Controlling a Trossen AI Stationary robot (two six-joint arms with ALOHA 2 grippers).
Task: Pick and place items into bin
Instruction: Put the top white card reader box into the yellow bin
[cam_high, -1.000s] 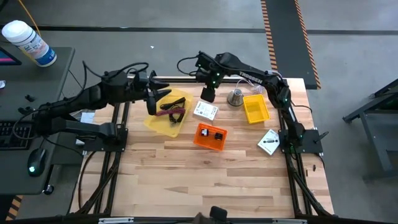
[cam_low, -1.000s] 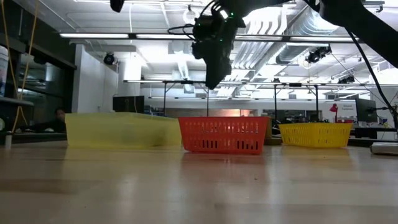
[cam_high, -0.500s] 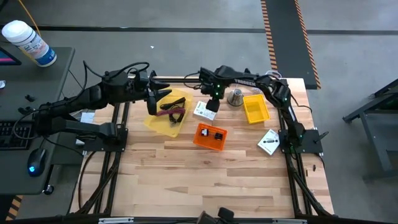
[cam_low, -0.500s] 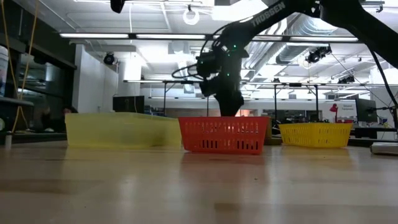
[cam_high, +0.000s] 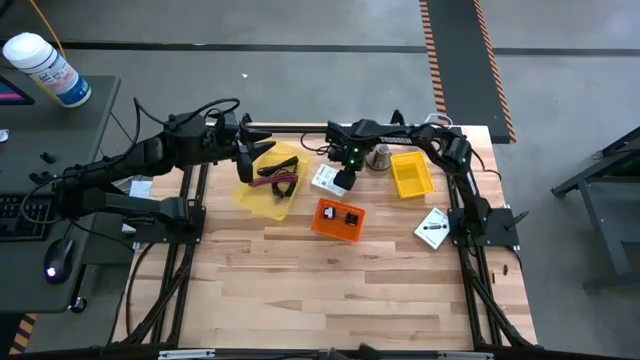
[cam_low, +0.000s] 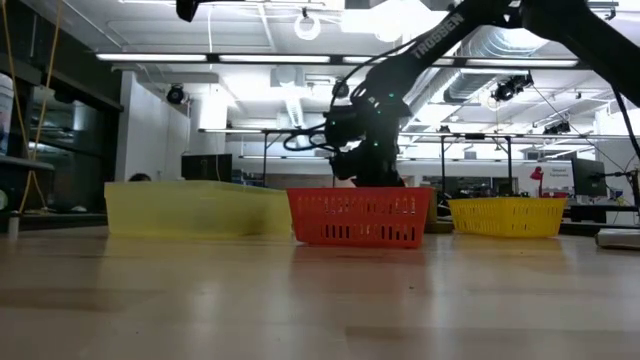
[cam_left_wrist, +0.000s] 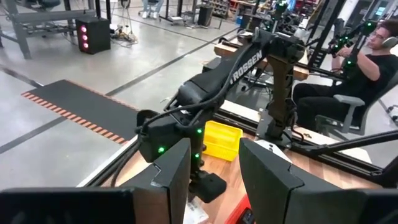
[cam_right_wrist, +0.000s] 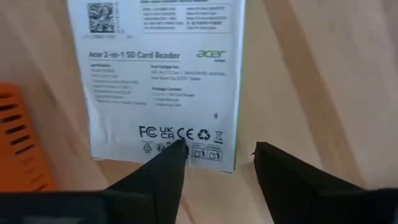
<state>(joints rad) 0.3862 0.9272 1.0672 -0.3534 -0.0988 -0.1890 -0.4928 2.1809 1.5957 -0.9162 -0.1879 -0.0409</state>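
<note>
- Table (cam_high: 330, 280), pale wood planks, fills the middle of the high view and carries everything below.
- Left arm reaches in from the left; its gripper (cam_high: 245, 160) hangs over the upper edge of the yellow tray, jaws spread with nothing between them.
- Right arm stretches from the right side across the top of the table; its gripper (cam_high: 341, 182) is low over the white card-reader box, jaws apart and empty, one fingertip (cam_right_wrist: 163, 171) overlapping the box's near edge in the wrist view.
- Yellow tray (cam_high: 252, 196), upper left of centre, holds black cables (cam_high: 283, 163) and a maroon-handled tool (cam_high: 277, 186).
- Orange bin (cam_high: 336, 220), centre, holds two tiny black-and-white cubes (cam_high: 348, 215).
- Yellow bin (cam_high: 410, 174), upper right of centre.
- White card-reader box (cam_high: 326, 178) lies flat just above the orange bin, between the tray and the silver bell.
- White card (cam_high: 432, 229), dark mark on it, lies right of the orange bin.
- Silver bell (cam_high: 379, 155) stands just left of the yellow bin.
</note>
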